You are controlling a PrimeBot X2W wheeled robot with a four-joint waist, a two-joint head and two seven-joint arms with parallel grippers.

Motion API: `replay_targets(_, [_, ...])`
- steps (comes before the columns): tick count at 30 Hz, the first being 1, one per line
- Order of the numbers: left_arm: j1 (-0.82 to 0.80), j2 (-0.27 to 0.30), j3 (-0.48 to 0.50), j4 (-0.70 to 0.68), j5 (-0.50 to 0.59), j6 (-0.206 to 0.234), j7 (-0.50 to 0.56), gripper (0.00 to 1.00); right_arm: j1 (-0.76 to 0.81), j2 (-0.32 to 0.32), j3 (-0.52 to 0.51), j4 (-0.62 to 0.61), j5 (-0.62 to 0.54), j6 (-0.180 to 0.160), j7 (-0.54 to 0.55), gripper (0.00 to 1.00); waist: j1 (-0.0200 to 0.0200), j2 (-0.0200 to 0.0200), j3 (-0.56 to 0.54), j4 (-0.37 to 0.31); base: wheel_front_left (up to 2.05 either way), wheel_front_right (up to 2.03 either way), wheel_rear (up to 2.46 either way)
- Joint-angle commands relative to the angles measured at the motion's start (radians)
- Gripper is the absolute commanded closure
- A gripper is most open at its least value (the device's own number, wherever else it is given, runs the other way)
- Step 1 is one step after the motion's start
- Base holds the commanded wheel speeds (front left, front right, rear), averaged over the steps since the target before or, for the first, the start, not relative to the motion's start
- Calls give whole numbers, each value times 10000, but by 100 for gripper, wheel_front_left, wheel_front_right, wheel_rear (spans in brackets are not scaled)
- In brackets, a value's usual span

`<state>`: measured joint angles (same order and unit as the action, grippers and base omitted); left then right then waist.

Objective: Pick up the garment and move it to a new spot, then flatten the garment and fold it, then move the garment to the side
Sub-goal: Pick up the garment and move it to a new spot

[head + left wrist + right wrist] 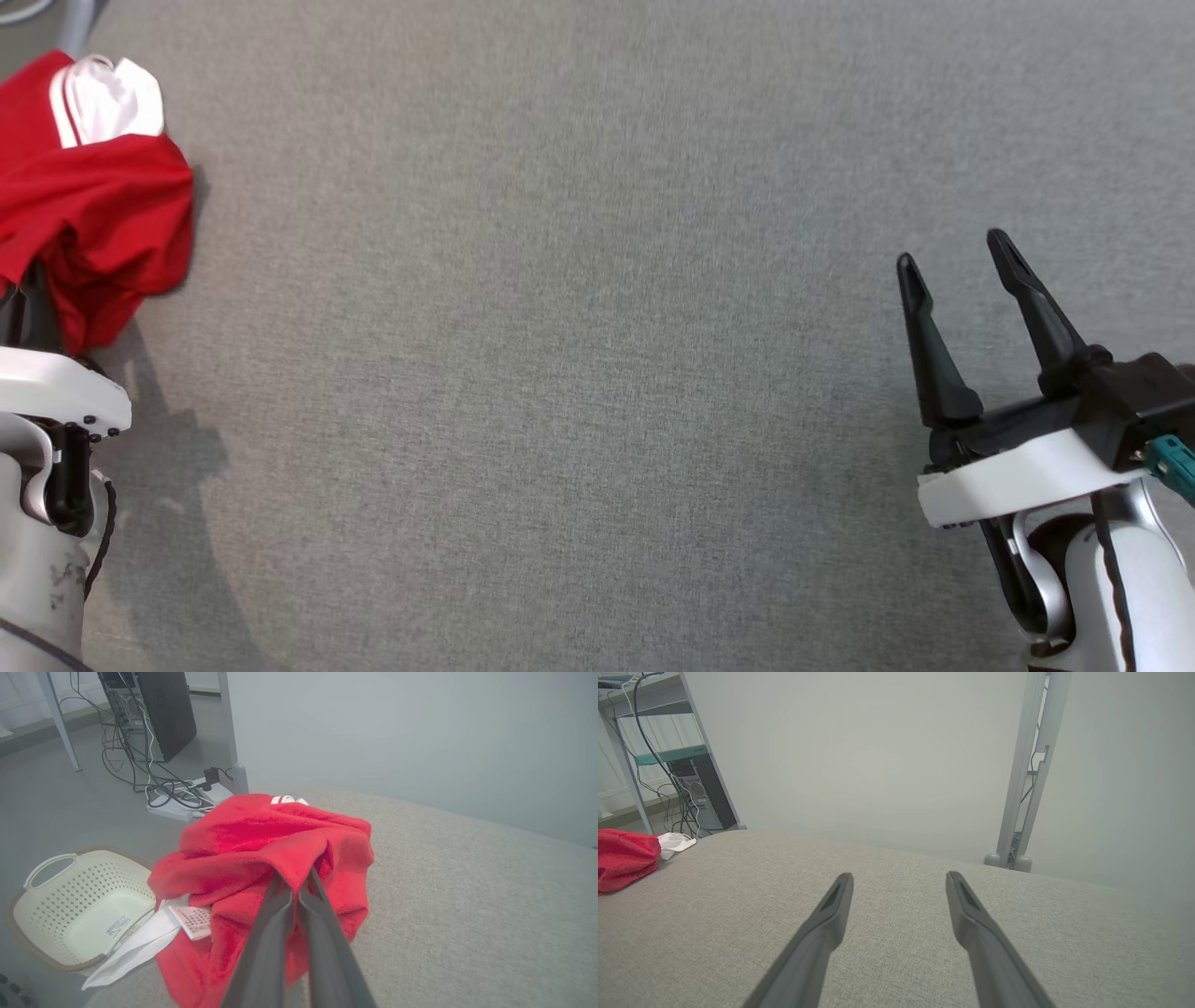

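Note:
The garment [93,215] is a red cloth with white trim, bunched in a heap at the table's far left edge. In the left wrist view my left gripper [295,882] is shut, its two fingers pinching a fold of the red garment [261,844] near the heap's top. In the head view the left fingertips are hidden under the cloth. My right gripper [952,257] hovers open over bare table at the lower right, far from the garment, with nothing between its fingers [831,914]. The right wrist view catches the garment [623,856] at its left edge.
The grey fabric table [597,373] stretches wide between the arms. Off its left edge, on the floor, stands a cream perforated basket [70,905]. A computer tower [154,709] with cables and a power strip sits beyond. Metal frame posts [1024,774] rise behind the table.

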<state>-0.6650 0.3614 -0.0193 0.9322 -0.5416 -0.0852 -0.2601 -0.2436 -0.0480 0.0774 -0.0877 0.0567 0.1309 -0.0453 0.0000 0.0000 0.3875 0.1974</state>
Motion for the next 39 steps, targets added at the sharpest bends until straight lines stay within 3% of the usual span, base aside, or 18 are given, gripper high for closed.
replay_targets(1, [189, 56, 84, -261, 119, 105, -57, 100, 146, -52, -77, 39, 37, -3, -82, 0, 0, 0, -423, -42, 0, 0, 0])
replay_targets(11, [2758, -261, 473, -4181, 725, 912, -40, 100, 1071, -49, -652, 314, 516, -3, -268, 0, 0, 0, -1930, -369, 0, 0, 0])
replay_targets(19, [4987, -491, 345, -8281, 931, 1920, 939, 100, 1752, -49, -1146, 122, 700, -3, -254, 0, 0, 0, -2540, -725, 0, 0, 0])
replay_targets(25, [5819, -594, -163, -10804, 1134, 2233, 1774, 100, 1855, -47, -1118, -93, 881, -3, -172, 0, 0, 0, -2595, -1446, 0, 0, 0])
replay_targets(31, [5500, -836, -1375, -11955, 1333, 1822, 2375, 100, 1714, -47, -927, -235, 968, -3, -209, 0, 0, 0, -2395, -2564, 0, 0, 0])
replay_targets(39, [4259, -1439, -2866, -11685, 1496, 1149, 2663, 100, 1564, -44, -675, -16, 1281, -3, -497, 0, 0, 0, -1913, -4253, 0, 0, 0])
